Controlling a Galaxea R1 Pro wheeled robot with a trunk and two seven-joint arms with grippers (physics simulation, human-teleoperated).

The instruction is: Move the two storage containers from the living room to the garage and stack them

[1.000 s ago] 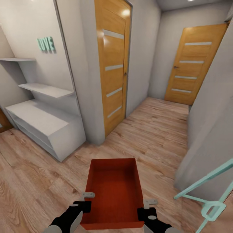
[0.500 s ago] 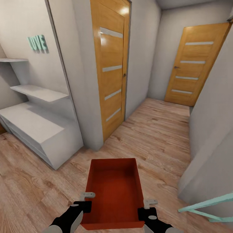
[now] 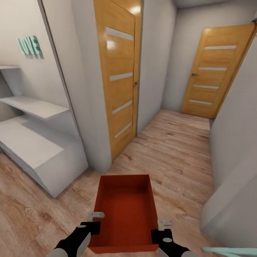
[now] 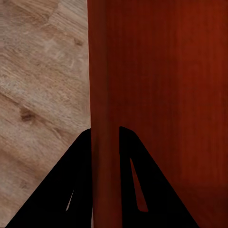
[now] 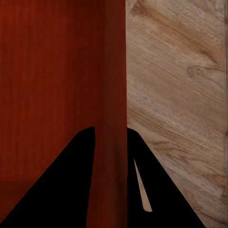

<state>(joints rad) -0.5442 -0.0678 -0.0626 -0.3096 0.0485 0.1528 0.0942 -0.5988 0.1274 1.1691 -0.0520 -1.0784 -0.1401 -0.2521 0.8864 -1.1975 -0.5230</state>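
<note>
One red-orange storage container [image 3: 124,210], open-topped and empty, hangs in front of me above the light wood-plank flooring. My left gripper [image 3: 93,225] is shut on its left wall, and my right gripper [image 3: 160,230] is shut on its right wall. In the left wrist view the thin red wall [image 4: 105,118] runs between the two black fingers [image 4: 71,190]. The right wrist view has the opposite wall [image 5: 114,118] clamped between its fingers [image 5: 152,190]. The surroundings are a narrow hallway, not the garage.
An orange striped door [image 3: 117,78] stands close on the left, another orange striped door [image 3: 214,71] closes the hallway's far end. White shelving [image 3: 32,142] under teal wall letters [image 3: 29,45] sits at the left. A grey wall [image 3: 235,150] bounds the right. A teal bar [image 3: 228,251] shows at the bottom right.
The whole view has shifted: the shelving and left door slid left and nearer, and the teal frame at the right has nearly left the picture. The container and both grippers keep their places.
</note>
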